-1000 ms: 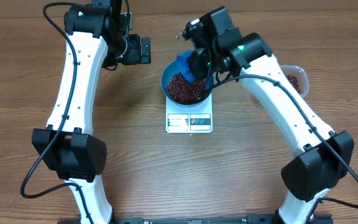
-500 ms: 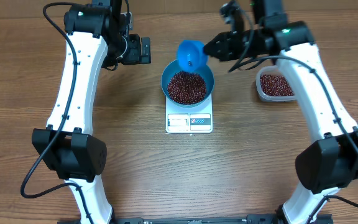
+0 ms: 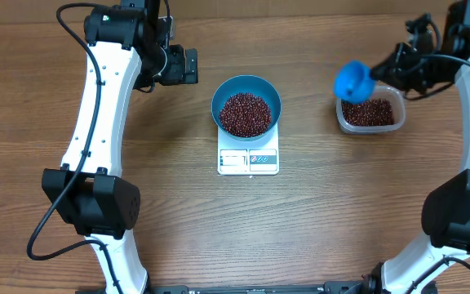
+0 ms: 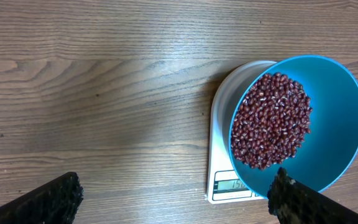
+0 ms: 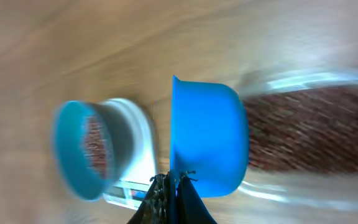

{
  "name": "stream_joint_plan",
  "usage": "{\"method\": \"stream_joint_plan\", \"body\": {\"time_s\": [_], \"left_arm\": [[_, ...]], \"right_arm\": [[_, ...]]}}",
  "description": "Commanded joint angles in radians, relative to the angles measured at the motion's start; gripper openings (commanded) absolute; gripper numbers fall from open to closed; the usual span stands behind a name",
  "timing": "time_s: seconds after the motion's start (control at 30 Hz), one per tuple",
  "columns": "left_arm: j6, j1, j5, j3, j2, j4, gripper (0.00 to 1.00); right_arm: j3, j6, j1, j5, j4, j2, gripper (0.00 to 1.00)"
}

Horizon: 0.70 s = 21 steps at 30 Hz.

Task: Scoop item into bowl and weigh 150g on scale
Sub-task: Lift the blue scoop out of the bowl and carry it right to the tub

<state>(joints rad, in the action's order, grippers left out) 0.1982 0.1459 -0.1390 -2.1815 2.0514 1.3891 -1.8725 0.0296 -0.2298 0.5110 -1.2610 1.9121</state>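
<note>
The blue bowl stands on the white scale at mid-table, holding a heap of red-brown beans. My right gripper is shut on the handle of a small blue scoop, which hangs tipped over the left end of a clear tub. The right wrist view is blurred: scoop above the gripper, bowl to the left. My left gripper stands open left of the bowl, its fingers wide apart, with the bowl and beans beyond them.
More beans fill the clear tub at the right. The bowl's rim partly covers the scale's display. Bare wooden tabletop lies in front of the scale and to its left.
My right arm has swung right, carrying the scoop from over the bowl to the tub's left end. The left arm has not moved.
</note>
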Motion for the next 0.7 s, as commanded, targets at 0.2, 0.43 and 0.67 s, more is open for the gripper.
{"method": "stream_joint_plan", "body": {"time_s": [0.2, 0.43, 0.67], "left_arm": [[-0.026, -0.002, -0.008, -0.021, -0.029, -0.003, 0.99], [-0.026, -0.002, -0.008, -0.021, -0.029, -0.003, 0.99], [-0.026, -0.002, -0.008, -0.021, -0.029, -0.003, 1.0]], "right_arm": [[-0.025, 0.001, -0.008, -0.309, -0.035, -0.045, 0.04], [-0.011, 0.001, -0.007, -0.338, -0.027, -0.044, 0.04], [0.014, 0.001, -0.007, -0.335, -0.001, -0.042, 0.1]]}}
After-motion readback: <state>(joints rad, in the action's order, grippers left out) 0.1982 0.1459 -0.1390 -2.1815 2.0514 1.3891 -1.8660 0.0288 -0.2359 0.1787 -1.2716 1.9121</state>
